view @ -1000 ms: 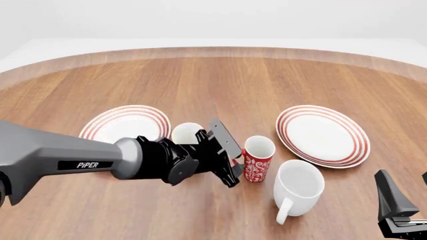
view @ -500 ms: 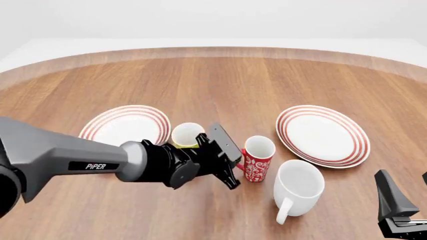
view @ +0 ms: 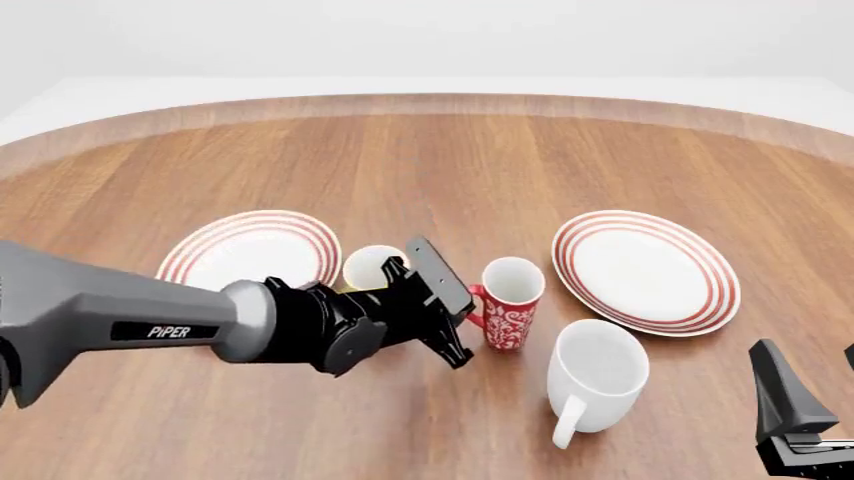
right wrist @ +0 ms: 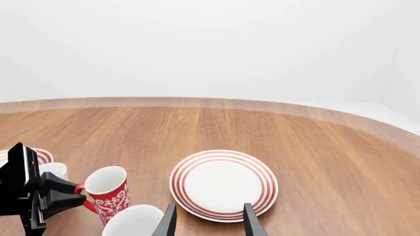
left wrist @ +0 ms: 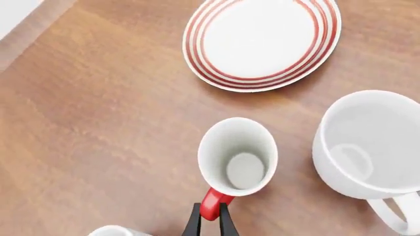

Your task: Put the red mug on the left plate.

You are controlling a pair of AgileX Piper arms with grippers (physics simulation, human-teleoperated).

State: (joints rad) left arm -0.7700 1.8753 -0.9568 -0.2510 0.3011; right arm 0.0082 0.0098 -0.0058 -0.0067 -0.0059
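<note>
Left plate (view: 247, 250): flat on wooden surface (view: 467, 160). Yellow mug (view: 371, 268): just beside it. Left end effector (view: 467, 298): closed on handle of red mug (view: 509, 303), which tilts, between the plates. White mug (view: 597, 375): near. Right plate (view: 647, 270). Right end effector (right wrist: 206, 219): fingers apart, holding nothing

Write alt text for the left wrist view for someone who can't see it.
Looking down, the left claw pinches the red handle of the red mug, white inside. A red-ringed white plate lies beyond on the wood table, and a larger white mug stands beside the red one.
</note>
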